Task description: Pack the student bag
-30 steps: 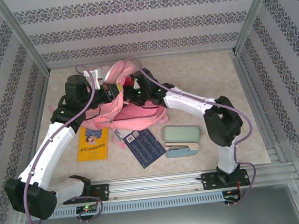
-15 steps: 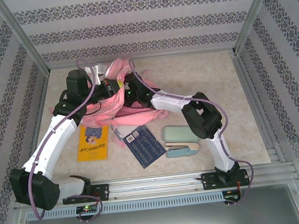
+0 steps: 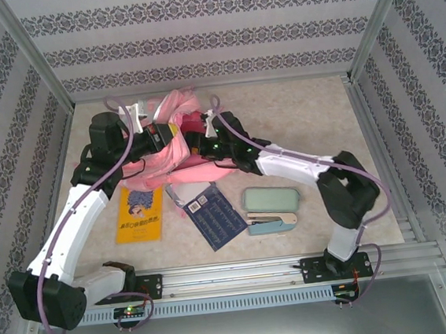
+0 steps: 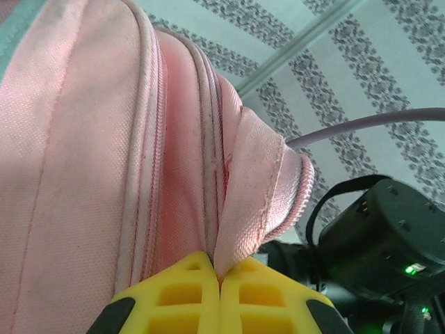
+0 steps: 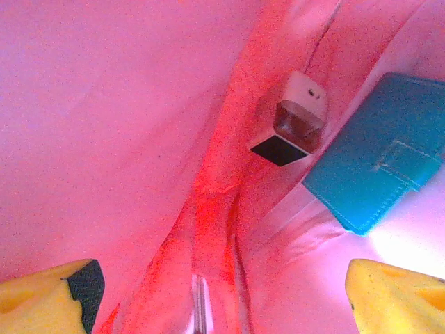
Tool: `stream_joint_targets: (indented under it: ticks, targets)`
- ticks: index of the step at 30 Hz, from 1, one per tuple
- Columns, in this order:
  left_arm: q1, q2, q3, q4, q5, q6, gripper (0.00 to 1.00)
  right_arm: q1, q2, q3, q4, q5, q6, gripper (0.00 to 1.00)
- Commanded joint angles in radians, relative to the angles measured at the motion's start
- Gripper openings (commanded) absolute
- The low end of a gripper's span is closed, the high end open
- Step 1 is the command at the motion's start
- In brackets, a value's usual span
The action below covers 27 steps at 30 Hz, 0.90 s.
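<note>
student bag (image 3: pixel 174 108): pink — we see it redder within
book (image 3: pixel 139 214): orange-yellow
booklet (image 3: pixel 214 217): dark blue
walls (image 3: pixel 210 38): we note pale stripes, grey floral bands

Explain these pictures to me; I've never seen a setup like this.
Two white robot arms are bolted at the near edge of a table. The overhead picture looks down on them from above and behind. The other two come from small cameras on each wrist, so the yellow shapes there are the arm's own fingers. The left gripper is shut on a fabric edge of the pink student bag, holding it up. The right gripper is open, inside the bag, where a blue wallet-like item and a small white and brown object lie. On the table lie a yellow book, a dark blue booklet, a mint green case and a stapler.
</note>
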State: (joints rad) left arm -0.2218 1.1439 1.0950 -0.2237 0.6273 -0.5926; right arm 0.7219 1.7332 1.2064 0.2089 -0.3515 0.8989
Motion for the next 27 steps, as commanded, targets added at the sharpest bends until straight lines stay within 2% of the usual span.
stream_joint_targets:
  ticks: [1, 2, 5, 12, 15, 16, 18, 23, 27]
  targets:
    - [0.015, -0.063, -0.032, 0.137, -0.035, -0.024, 0.00, -0.016, -0.177, -0.117, -0.141, 0.086, -0.188, 0.94]
    - [0.014, -0.068, -0.053, 0.159, -0.028, -0.040, 0.00, -0.019, -0.232, -0.157, -0.178, 0.137, -0.220, 0.97]
    - [0.013, -0.060, -0.104, 0.201, 0.001, -0.069, 0.00, -0.030, -0.369, -0.229, -0.312, 0.231, -0.319, 0.98]
    - [0.013, -0.039, -0.158, 0.264, 0.029, -0.077, 0.00, -0.056, -0.577, -0.327, -0.596, 0.265, -0.427, 0.98]
    - [0.012, -0.034, -0.166, 0.270, 0.030, -0.072, 0.00, -0.061, -0.629, -0.353, -0.733, 0.268, -0.407, 0.98]
    - [0.013, -0.031, -0.173, 0.281, 0.030, -0.077, 0.00, -0.061, -0.630, -0.354, -0.785, 0.280, -0.381, 0.96]
    - [0.012, -0.022, -0.194, 0.315, 0.038, -0.095, 0.00, -0.040, -0.627, -0.368, -0.880, 0.305, -0.281, 0.87]
    - [0.012, -0.017, -0.210, 0.334, 0.047, -0.106, 0.00, 0.003, -0.647, -0.416, -1.073, 0.425, 0.170, 0.84]
    - [0.012, -0.026, -0.214, 0.331, 0.046, -0.108, 0.00, 0.032, -0.672, -0.469, -1.127, 0.403, 0.443, 0.82]
